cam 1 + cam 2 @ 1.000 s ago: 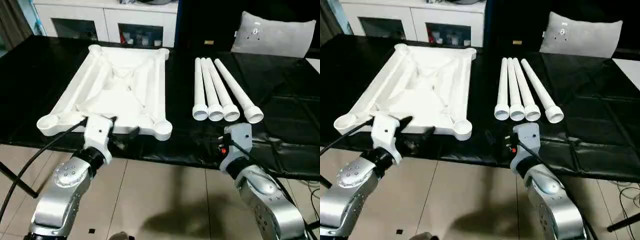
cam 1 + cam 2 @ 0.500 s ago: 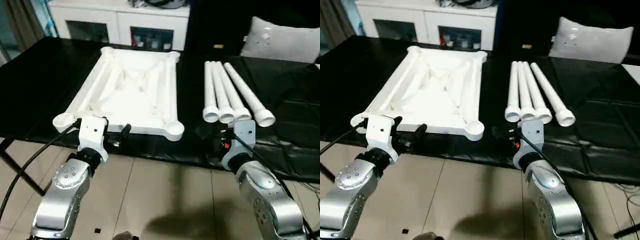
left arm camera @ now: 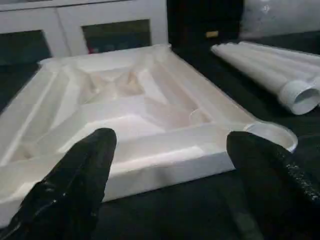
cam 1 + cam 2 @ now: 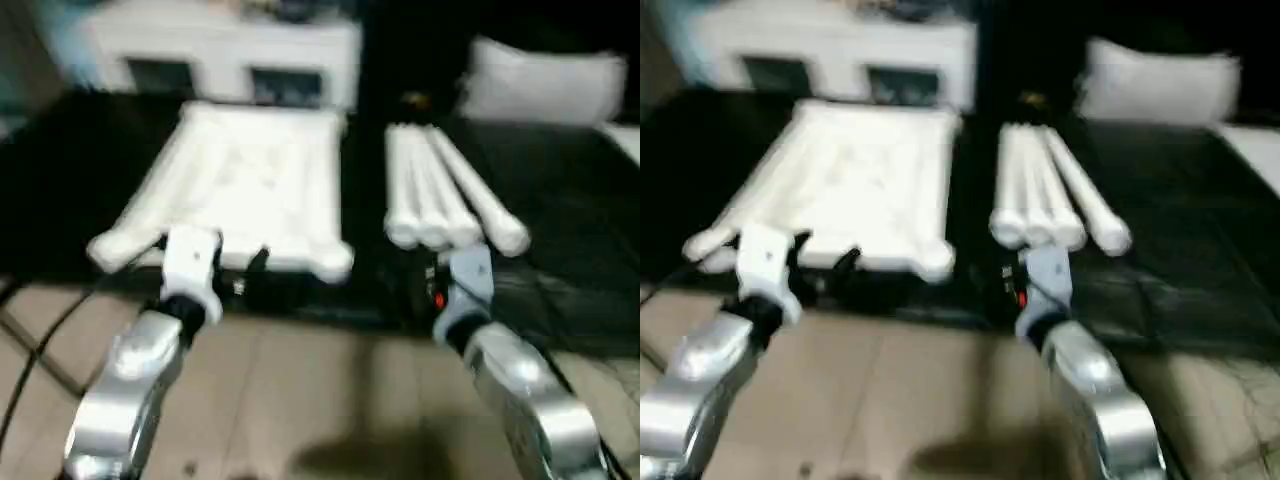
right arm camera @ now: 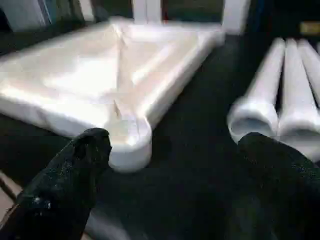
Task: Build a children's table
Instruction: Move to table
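Both the left end effector (image 3: 165, 175) and the right end effector (image 5: 170, 175) hang released, fingers spread and empty, at the near edge of the black-covered bench (image 4: 560, 200). The tabletop (image 4: 240, 190) lies ribbed side up beyond the left one, and the four legs (image 4: 440, 200) lie side by side beyond the right one (flared ends nearest). Behind stand a white cabinet (image 4: 230, 50) and a grey cushion (image 4: 550, 80); tiled floor (image 4: 320, 400) shows below, and the cabinet's contents are too blurred to make out.
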